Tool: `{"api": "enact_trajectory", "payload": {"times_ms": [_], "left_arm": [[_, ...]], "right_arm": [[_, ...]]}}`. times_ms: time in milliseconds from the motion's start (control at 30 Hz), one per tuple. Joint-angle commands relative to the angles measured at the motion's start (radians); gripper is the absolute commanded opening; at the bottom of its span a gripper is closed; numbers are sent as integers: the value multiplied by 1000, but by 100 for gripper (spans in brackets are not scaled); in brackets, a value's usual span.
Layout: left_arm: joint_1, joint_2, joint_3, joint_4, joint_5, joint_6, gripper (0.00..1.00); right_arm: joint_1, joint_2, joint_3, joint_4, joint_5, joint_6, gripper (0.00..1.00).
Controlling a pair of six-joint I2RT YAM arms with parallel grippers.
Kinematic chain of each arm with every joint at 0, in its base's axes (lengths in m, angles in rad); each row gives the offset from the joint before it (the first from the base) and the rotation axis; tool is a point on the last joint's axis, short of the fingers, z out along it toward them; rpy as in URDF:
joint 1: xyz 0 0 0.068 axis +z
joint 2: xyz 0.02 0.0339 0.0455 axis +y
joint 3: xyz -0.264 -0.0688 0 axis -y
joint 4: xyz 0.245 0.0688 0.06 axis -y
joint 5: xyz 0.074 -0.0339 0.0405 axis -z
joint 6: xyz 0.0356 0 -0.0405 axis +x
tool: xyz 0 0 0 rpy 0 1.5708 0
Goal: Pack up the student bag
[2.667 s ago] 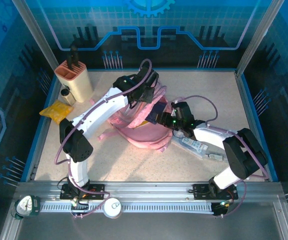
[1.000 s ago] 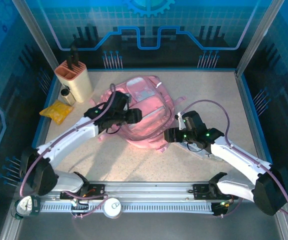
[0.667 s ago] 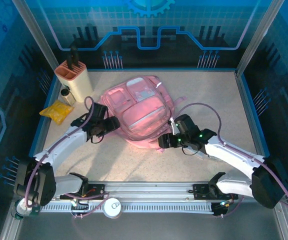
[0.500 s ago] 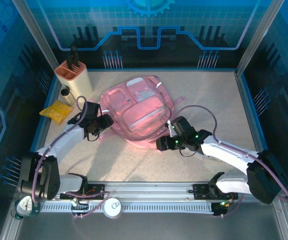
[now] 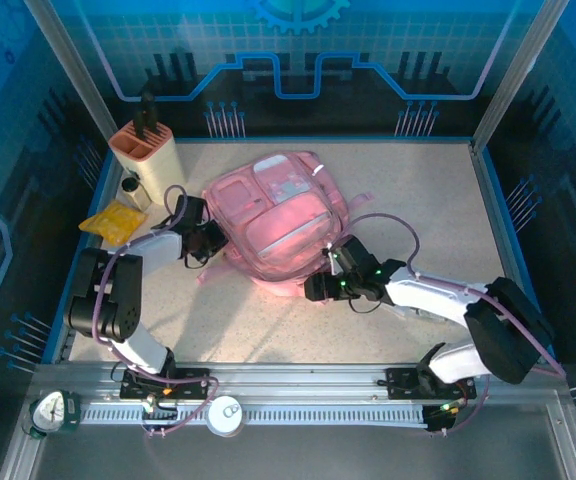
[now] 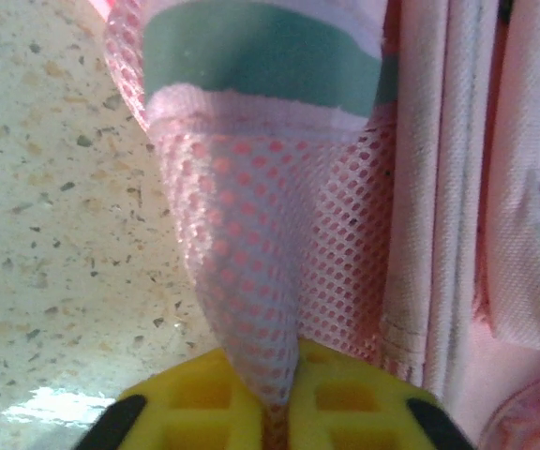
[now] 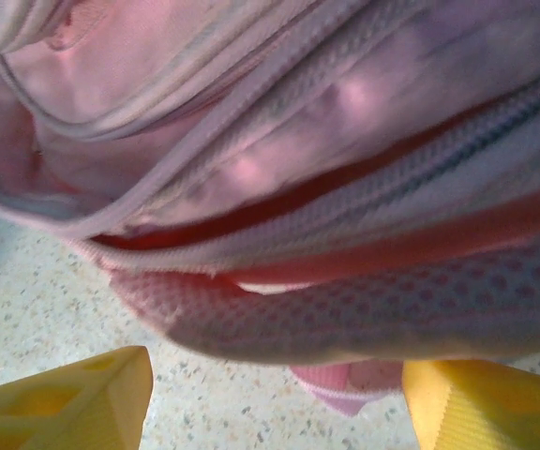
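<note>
Looking down from the top cam, I see the student bag lying flat near the middle of the speckled table, front pockets up, top loop toward the far wall and straps trailing off its right and near-left sides. It's the biggest thing on the table by far.

My left gripper is at the bag's left edge, arm folded back low over the table. On the left wrist cam the 2 yellow fingers are closed together w/ a fold of pink mesh pinched between them. So that's a firm grip on the bag's mesh side pocket. A green band runs across the top of the mesh, and the bag's pink fabric panels fill the right side of that view, w/ bare table on the left.

My right gripper sits at the bag's near-right edge, touching or just about touching it. I can't tell which from above. On the right wrist cam its fingers stand wide apart, 1 in each lower corner, holding nothing. The bag's near rim hangs just ahead of them: a mesh strip, then a zip line running across above it.

Far-left corner: a peach holder w/ a dark handle sticking up, a small bottle just in front of it, and a yellow packet near the left wall. All 3 are apart from the bag.
</note>
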Motion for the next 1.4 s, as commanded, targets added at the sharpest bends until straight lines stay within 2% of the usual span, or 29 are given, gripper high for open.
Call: {"api": "enact_trajectory", "payload": {"times_ms": [0,300,400,767,867,1067,1233,1367], "left_arm": [[-3,-20,16,52,48,-10,0],[-74,-143,-80,51,67,-61,0],[-123,-171,-95,44,55,-98,0],[-268,-228,-120,67,-15,-234,0],[-283,-227,-114,87,-9,-292,0],[-363,-266,-109,114,-51,-385,0],[-407,-271,-112,128,-70,-442,0],[-446,-270,-120,174,-78,-485,0]], "right_arm": [[-44,47,74,41,52,-40,72],[-249,162,247,5,36,-168,76],[-272,166,278,-35,41,-194,76],[-258,-108,226,-262,136,-226,86],[-207,-168,220,-331,200,-235,87],[-8,-198,213,-382,292,-161,85],[162,-128,203,-292,335,-69,77],[261,-50,167,-131,380,-22,69]]}}
